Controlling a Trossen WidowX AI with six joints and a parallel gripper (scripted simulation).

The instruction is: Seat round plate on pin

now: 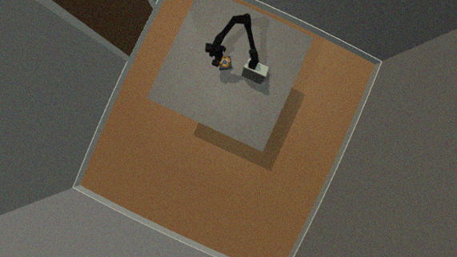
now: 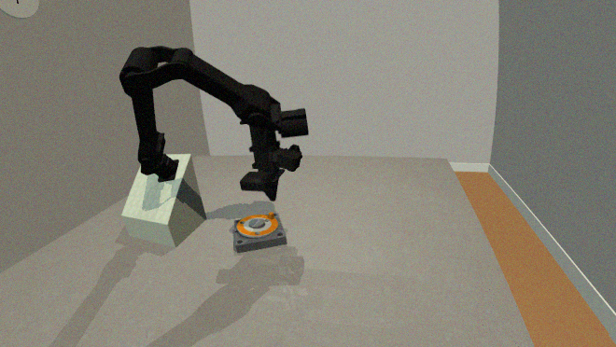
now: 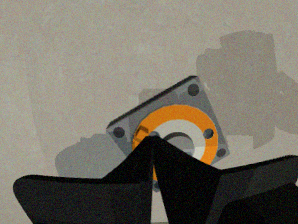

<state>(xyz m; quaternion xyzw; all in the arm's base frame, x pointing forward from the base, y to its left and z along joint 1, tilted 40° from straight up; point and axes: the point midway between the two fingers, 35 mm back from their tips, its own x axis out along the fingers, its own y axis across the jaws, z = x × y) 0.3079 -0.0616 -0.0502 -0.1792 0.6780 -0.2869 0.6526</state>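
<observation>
- Hand [image 2: 272, 196] fully closed, gripping nothing, poised above the plate [image 2: 256, 224], apart from it.
- Plate seated on grey base [image 2: 259, 241], orange tab [image 2: 272, 215] at rim.
</observation>
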